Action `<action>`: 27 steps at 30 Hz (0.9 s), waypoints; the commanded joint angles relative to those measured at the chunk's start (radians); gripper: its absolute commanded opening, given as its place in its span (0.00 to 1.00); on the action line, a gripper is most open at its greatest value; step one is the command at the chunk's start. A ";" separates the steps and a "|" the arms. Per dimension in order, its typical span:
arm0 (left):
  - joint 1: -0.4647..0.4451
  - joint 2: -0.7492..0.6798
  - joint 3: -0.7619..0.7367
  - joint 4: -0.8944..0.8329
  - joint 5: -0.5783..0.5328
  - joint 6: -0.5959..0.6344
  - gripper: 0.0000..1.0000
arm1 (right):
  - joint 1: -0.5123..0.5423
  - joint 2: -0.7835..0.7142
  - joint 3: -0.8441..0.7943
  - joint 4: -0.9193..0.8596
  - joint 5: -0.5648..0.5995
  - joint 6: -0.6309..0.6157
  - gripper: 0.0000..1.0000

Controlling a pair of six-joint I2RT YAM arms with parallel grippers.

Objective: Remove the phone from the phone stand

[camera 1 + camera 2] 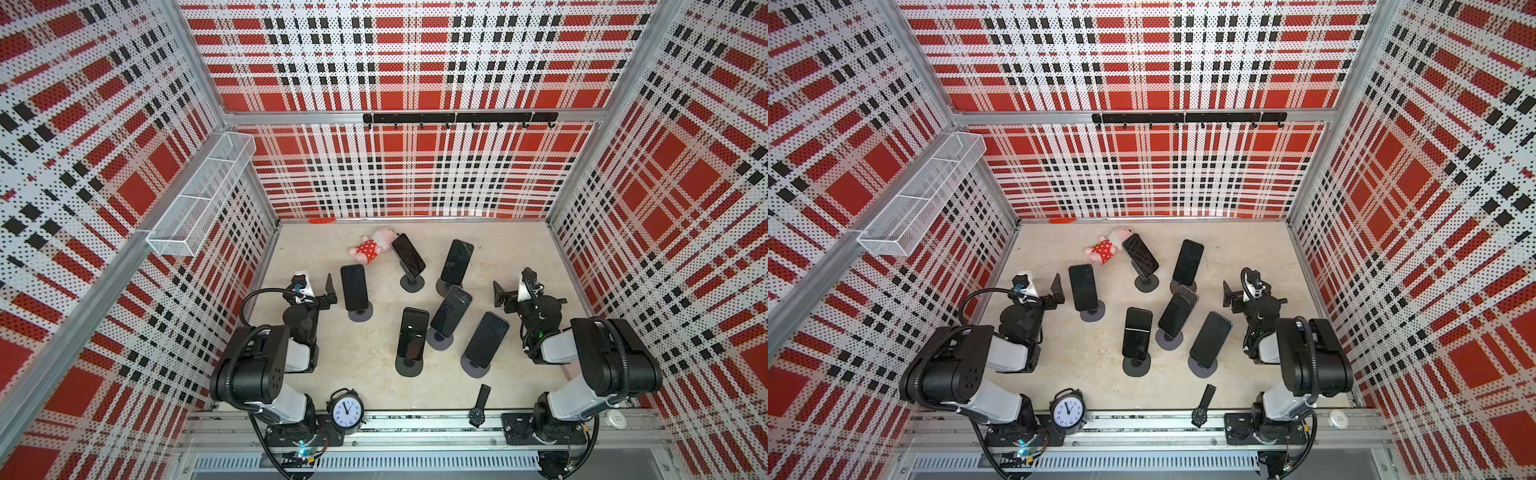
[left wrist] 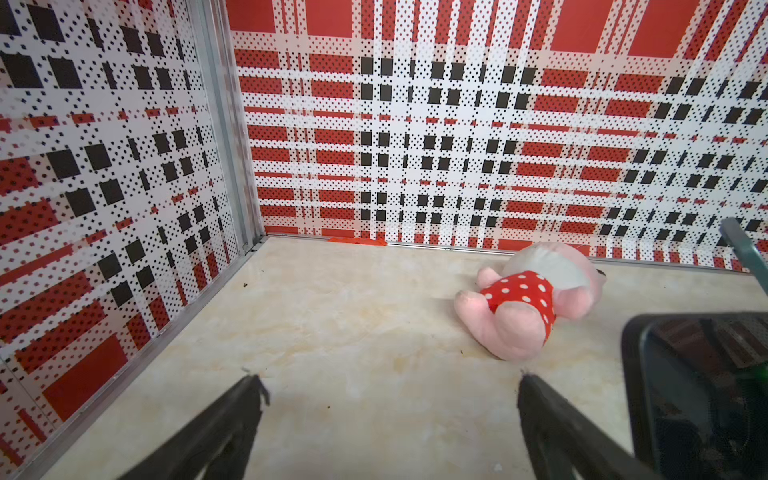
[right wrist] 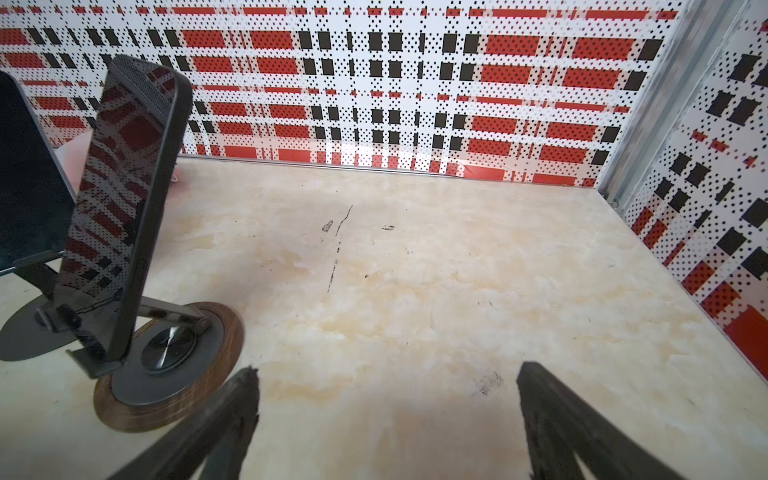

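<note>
1. Looking down, both top views show a clock [image 1: 345,411] and a wristwatch [image 1: 477,415] at the front edge; neither wrist view does.
2. Six phones [image 1: 354,286] rest on six stands [image 1: 360,313] in the middle; one plush toy [image 1: 368,248] lies behind.
3. Left gripper [image 2: 390,386] and right gripper [image 3: 386,374] are spread wide, holding nothing, touching nothing.

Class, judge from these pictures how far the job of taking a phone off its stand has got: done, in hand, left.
Done: nothing; in both top views all six phones sit on stands, such as the phone nearest the left gripper. In hand: nothing; the left gripper and right gripper are open and empty. Left: grasp a phone and lift it off its stand.
</note>
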 commanded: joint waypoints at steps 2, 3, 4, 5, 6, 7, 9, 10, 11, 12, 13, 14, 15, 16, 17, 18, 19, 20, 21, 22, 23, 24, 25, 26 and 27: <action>0.002 0.005 0.000 0.014 0.005 0.007 0.98 | 0.005 -0.016 0.012 0.017 0.008 0.000 1.00; 0.010 0.006 0.002 0.012 0.009 -0.003 0.98 | 0.005 -0.016 0.011 0.015 0.008 0.001 1.00; 0.018 0.008 0.005 0.011 0.009 -0.014 0.98 | 0.005 -0.017 0.011 0.015 0.008 0.001 1.00; 0.020 0.005 0.004 0.012 0.008 -0.015 0.98 | 0.005 -0.017 0.011 0.016 0.008 0.001 1.00; 0.020 0.007 0.005 0.012 0.007 -0.016 0.98 | 0.005 -0.016 0.010 0.016 0.008 0.001 1.00; 0.018 0.008 0.005 0.010 0.005 -0.016 0.98 | 0.005 -0.016 0.011 0.016 0.010 -0.001 1.00; 0.016 0.007 0.006 0.008 -0.001 -0.013 0.98 | 0.009 -0.016 0.007 0.020 0.015 -0.004 1.00; 0.014 0.006 0.008 0.005 -0.007 -0.012 0.98 | 0.009 -0.017 0.009 0.019 0.011 -0.003 1.00; 0.011 0.007 0.010 0.002 -0.014 -0.011 0.98 | 0.008 -0.016 0.008 0.017 0.009 -0.002 1.00; 0.009 0.006 0.009 0.001 -0.015 -0.011 0.98 | 0.008 -0.015 0.009 0.017 0.008 -0.002 1.00; 0.009 0.006 0.008 0.002 -0.017 -0.011 0.98 | 0.008 -0.015 0.014 0.013 0.007 -0.001 1.00; 0.009 0.005 0.009 0.001 -0.017 -0.012 0.98 | 0.009 -0.016 0.012 0.012 0.009 -0.002 1.00; 0.009 0.006 0.009 0.002 -0.017 -0.010 0.98 | 0.008 -0.015 0.012 0.014 0.008 -0.002 1.00; 0.009 0.006 0.009 0.001 -0.017 -0.011 0.98 | 0.008 -0.015 0.011 0.014 0.008 0.000 1.00; 0.009 0.007 0.008 0.001 -0.017 -0.011 0.98 | 0.008 -0.016 0.012 0.013 0.011 0.000 1.00; 0.009 0.005 0.008 0.001 -0.016 -0.010 0.98 | 0.008 -0.015 0.013 0.012 0.021 0.004 1.00; 0.009 0.005 0.009 0.001 -0.016 -0.011 0.98 | 0.008 -0.015 0.019 0.000 0.049 0.014 1.00; 0.009 0.005 0.009 0.002 -0.017 -0.010 0.98 | 0.008 -0.015 0.022 -0.009 0.076 0.019 1.00; 0.009 0.006 0.009 0.003 -0.017 -0.011 0.98 | 0.009 -0.015 0.021 -0.008 0.077 0.020 1.00; 0.008 0.005 0.008 0.002 -0.017 -0.010 0.98 | 0.009 -0.015 0.023 -0.008 0.077 0.019 1.00; 0.008 0.005 0.009 0.003 -0.017 -0.011 0.98 | 0.009 -0.015 0.022 -0.010 0.077 0.020 1.00; 0.009 0.006 0.008 0.002 -0.018 -0.011 0.98 | 0.008 -0.015 0.022 -0.008 0.077 0.020 1.00; 0.009 0.005 0.009 0.002 -0.019 -0.010 0.98 | 0.008 -0.017 0.019 -0.005 0.076 0.021 1.00; 0.009 0.006 0.007 0.002 -0.025 -0.015 0.98 | 0.007 -0.017 0.015 0.007 0.081 0.027 1.00; 0.008 0.004 0.005 0.003 -0.040 -0.021 0.98 | 0.006 -0.019 0.007 0.020 0.105 0.037 1.00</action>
